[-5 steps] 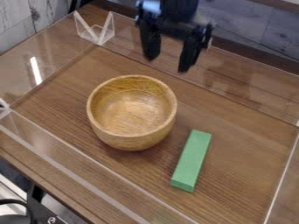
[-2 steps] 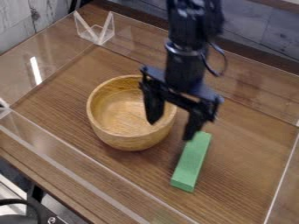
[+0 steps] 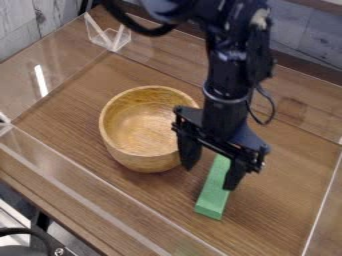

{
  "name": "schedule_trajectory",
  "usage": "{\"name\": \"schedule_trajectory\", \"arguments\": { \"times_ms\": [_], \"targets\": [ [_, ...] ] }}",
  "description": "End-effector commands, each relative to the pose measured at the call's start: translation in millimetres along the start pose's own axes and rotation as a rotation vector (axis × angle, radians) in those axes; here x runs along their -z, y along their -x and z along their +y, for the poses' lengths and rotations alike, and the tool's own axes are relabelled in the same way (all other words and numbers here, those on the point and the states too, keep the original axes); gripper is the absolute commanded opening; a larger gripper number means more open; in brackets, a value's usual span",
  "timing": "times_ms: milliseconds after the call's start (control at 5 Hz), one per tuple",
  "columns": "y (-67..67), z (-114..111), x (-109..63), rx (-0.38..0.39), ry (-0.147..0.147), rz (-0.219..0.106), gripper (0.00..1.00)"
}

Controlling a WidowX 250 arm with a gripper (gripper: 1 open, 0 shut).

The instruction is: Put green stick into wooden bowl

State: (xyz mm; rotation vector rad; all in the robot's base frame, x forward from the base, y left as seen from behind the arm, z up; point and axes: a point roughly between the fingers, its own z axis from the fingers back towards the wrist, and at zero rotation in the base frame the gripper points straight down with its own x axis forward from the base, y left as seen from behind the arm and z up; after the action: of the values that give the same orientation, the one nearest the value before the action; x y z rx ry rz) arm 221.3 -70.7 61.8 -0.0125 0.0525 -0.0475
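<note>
Camera view shows the gripper [image 3: 219, 166] pointing straight down over the upper end of the green stick [image 3: 214, 194], its two dark fingers spread wide with nothing between them. The stick lies flat on the wooden table [image 3: 287, 180], just right of the wooden bowl [image 3: 144, 127] and apart from it, though near the bowl's outer wall. Its long axis runs from the lower left toward the upper right in the picture, tilted only a little off the vertical. The fingers stand on either side of the stick's upper part, one toward the bowl and one away, so the line between them runs across the narrow width, not along the length. That is the relation the grasp depends on: I judge the hand is already lined up to close on the stick's short dimension. Whether the fingertips have reached the table cannot be told, since the arm hides the stick's top end. The bowl is empty, so the drop lies up and to the left of the stick.
</note>
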Motion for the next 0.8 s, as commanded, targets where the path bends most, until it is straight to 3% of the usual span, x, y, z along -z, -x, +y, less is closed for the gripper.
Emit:
{"name": "schedule_trajectory", "arguments": {
  "times_ms": [0,600],
  "targets": [
    [-6.1,-3.8,4.1,0.01,0.006,-0.053,1.0],
    [-15.7,-3.7,29.8,0.01,0.018,-0.104,1.0]
  ]
}}
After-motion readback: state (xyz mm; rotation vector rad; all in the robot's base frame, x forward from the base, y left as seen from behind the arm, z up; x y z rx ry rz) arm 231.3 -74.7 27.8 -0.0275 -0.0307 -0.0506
